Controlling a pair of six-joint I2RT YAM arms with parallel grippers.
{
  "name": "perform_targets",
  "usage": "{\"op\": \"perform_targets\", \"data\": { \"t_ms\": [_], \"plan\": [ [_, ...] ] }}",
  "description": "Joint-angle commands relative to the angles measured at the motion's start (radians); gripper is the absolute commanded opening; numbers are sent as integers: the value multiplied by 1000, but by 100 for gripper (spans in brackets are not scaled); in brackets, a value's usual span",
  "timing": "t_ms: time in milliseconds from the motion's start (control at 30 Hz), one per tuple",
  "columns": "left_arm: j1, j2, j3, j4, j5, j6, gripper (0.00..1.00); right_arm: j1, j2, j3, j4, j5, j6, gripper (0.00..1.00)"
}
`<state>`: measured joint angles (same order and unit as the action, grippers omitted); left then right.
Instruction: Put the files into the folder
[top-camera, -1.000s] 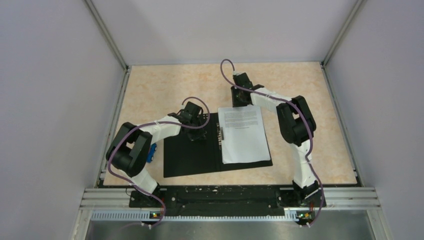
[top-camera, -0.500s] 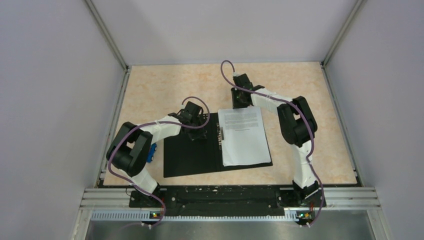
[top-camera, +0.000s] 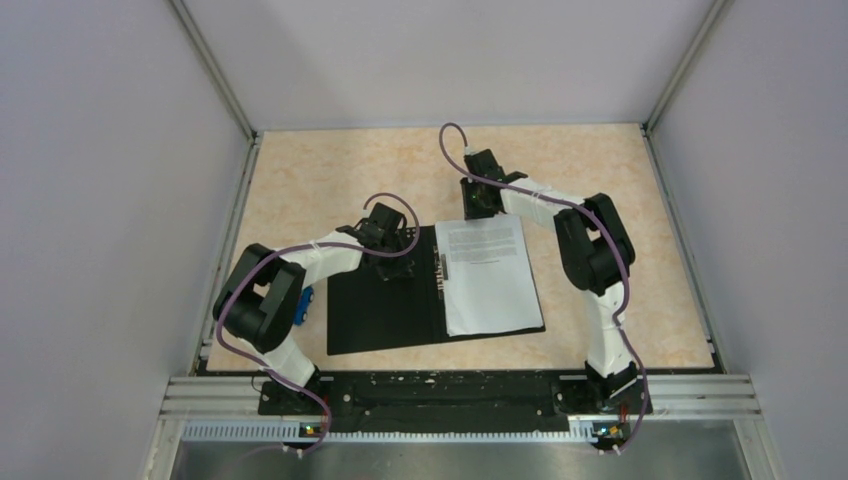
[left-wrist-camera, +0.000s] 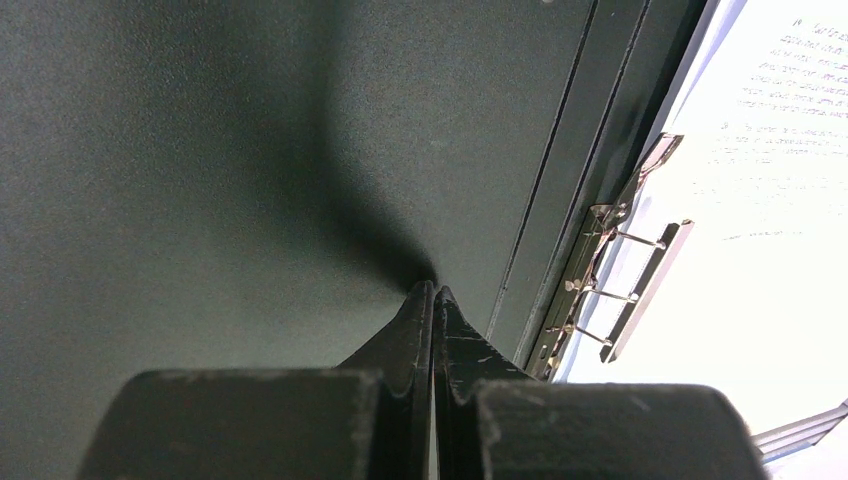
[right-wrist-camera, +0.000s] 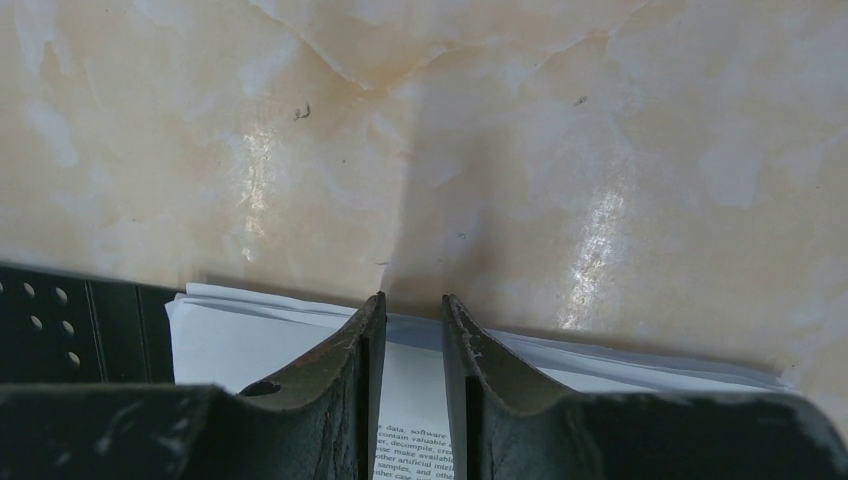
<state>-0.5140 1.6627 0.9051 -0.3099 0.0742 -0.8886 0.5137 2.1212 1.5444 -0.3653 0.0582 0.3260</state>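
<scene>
Centre frame: left gripper (left-wrist-camera: 433, 290), closed, pins the folder (top-camera: 385, 310) open; right gripper (right-wrist-camera: 412, 300), barely parted, apparently squares the files (top-camera: 490, 275); both empty.

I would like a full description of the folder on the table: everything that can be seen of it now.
The folder lies open and flat on the table, its black inner side up, matte like stiff card or plastic. A metal clip runs along its spine. Its right half carries the files, white printed sheets; its left half is bare. The shut left end effector seems to touch the left half near the spine. The outer side does not show.
</scene>
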Motion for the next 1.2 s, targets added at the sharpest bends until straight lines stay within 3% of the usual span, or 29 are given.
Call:
{"op": "perform_targets", "data": {
  "t_ms": [0,500,667,800,967,1167],
  "plan": [
    [3,42,-16,2,-41,4,0,22,-55,-13,-19,0,14,27],
    [3,36,-13,5,-38,2,0,24,-69,-1,-34,24,31,29],
    [3,16,7,-12,-37,26,0,23,-65,72,-79,39,13,50],
    [4,-31,47,-57,-55,58,1,23,-70,155,-142,58,-11,59],
    [15,-98,84,-107,-94,89,8,26,-142,143,-170,42,8,59],
    [55,-177,65,-135,-79,110,10,104,-270,-45,-151,53,41,47]
  ]
}}
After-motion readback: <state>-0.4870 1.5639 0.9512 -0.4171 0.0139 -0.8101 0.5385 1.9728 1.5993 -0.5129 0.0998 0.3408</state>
